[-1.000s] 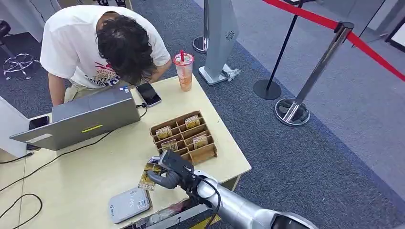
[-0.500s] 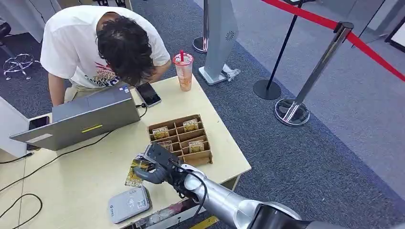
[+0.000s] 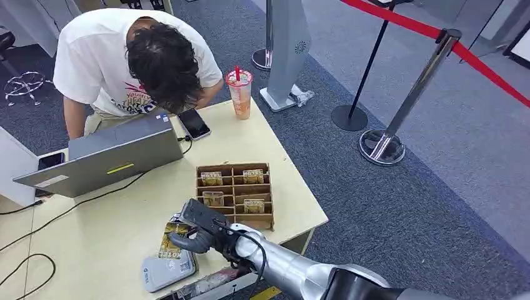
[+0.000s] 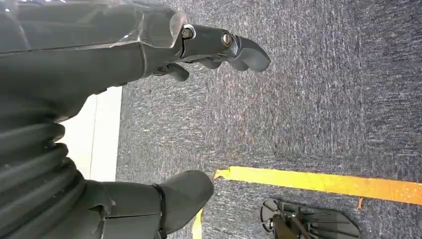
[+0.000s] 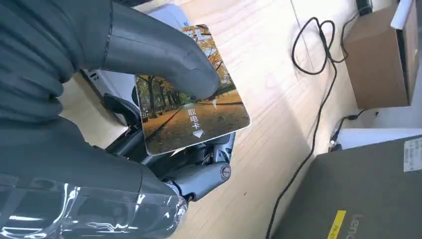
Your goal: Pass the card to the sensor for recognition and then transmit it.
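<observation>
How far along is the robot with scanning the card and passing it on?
Done: the card is picked up, pinched in the right hand. In hand: the card sits over the grey sensor's far edge; contact is unclear. Left: recognition, then handing it on. The left hand hangs idle.

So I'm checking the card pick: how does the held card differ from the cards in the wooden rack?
The held card lies nearly flat in the right hand, its autumn picture facing up; the rack cards stand upright in the rack. The held card hangs over the grey reader; the rack cards sit further back. All share golden-brown prints.
</observation>
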You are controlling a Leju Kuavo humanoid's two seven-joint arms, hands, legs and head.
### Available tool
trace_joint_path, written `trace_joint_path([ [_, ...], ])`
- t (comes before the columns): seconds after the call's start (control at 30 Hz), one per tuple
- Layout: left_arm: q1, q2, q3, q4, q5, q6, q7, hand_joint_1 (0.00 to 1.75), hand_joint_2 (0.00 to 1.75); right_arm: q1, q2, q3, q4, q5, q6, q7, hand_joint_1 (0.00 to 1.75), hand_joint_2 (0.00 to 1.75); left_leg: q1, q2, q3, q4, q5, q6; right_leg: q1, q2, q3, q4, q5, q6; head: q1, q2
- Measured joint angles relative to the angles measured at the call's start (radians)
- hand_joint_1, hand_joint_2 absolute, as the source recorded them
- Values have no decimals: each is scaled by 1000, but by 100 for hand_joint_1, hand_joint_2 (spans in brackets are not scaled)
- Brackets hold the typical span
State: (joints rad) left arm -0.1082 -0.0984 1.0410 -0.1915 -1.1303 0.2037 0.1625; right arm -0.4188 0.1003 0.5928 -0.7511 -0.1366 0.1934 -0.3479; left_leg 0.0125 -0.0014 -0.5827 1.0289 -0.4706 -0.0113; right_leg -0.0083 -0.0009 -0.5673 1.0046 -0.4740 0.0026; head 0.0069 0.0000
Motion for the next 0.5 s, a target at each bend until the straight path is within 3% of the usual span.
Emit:
trace_joint_path([
  [0.5,2,0,0,0,2,2,-6,0,175,7,0,0,0,-9,3,-2,175,175,0,0,0,0,1,0,0,0,0,0,1,0,0,0],
])
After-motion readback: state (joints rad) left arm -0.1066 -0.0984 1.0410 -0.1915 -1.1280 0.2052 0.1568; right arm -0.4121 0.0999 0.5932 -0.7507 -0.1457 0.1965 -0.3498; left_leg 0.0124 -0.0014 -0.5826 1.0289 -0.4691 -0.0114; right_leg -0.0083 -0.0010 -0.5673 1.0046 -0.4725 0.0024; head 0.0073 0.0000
